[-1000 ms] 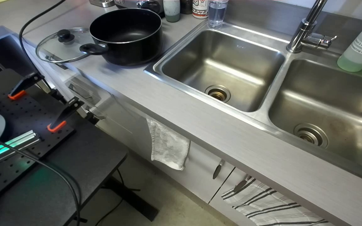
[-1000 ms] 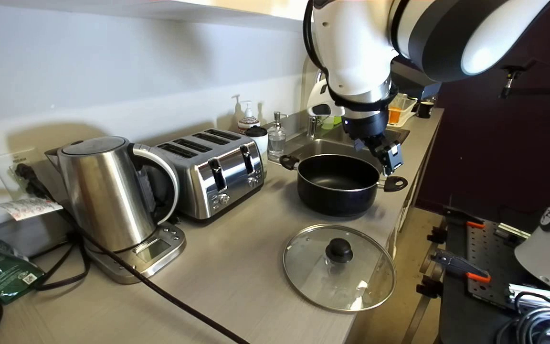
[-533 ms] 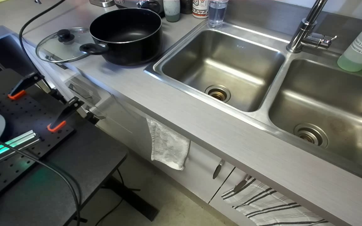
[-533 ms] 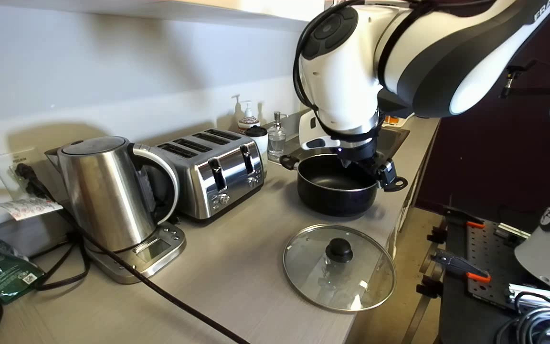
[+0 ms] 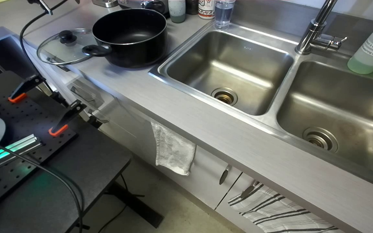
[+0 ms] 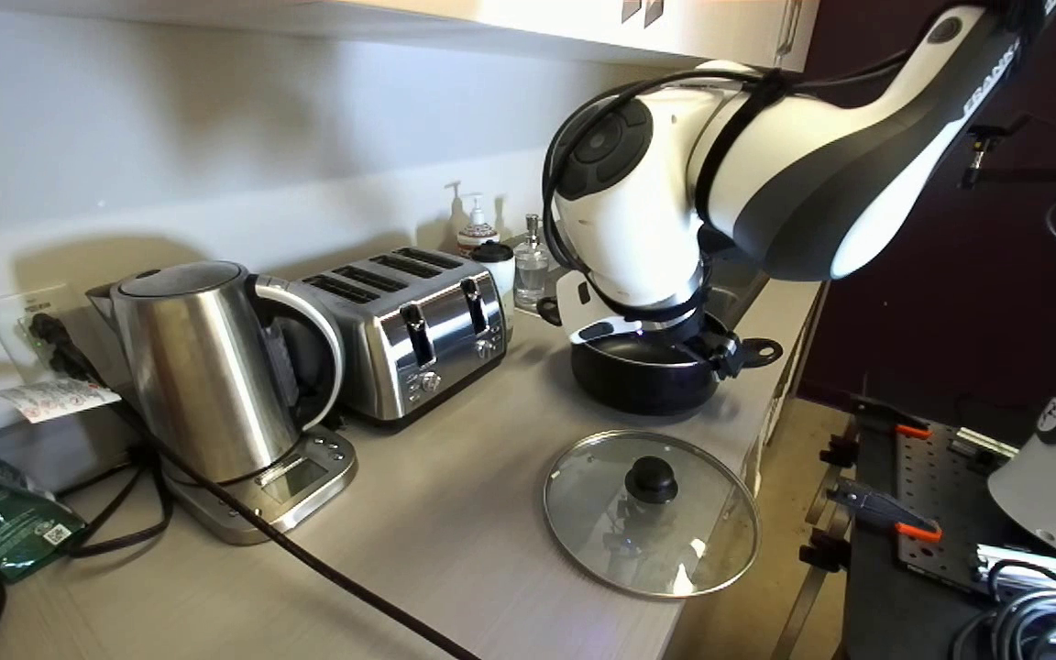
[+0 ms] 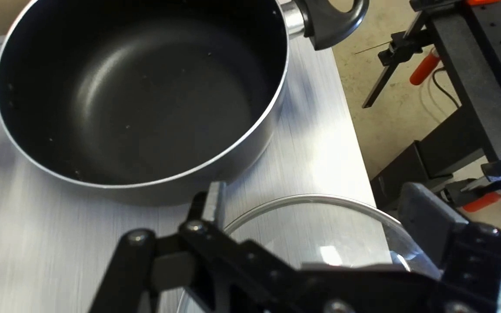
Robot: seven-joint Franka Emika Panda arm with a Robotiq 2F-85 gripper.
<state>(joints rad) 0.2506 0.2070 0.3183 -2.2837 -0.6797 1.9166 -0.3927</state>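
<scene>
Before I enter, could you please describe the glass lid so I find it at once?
On the pale counter, find the black pot. Beside it, overhanging the counter's edge, lies the glass lid: round, transparent, with a black knob, unlike the opaque pot.

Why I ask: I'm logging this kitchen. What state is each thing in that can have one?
gripper: open, holding nothing
pot: upright, uncovered, only small specks visible inside
glass lid: off the pot, knob up, overhanging the counter edge
kettle: upright on its base, top closed
toaster: no bread showing
sink: no standing water visible
white towel: hanging
striped towel: hanging
</scene>
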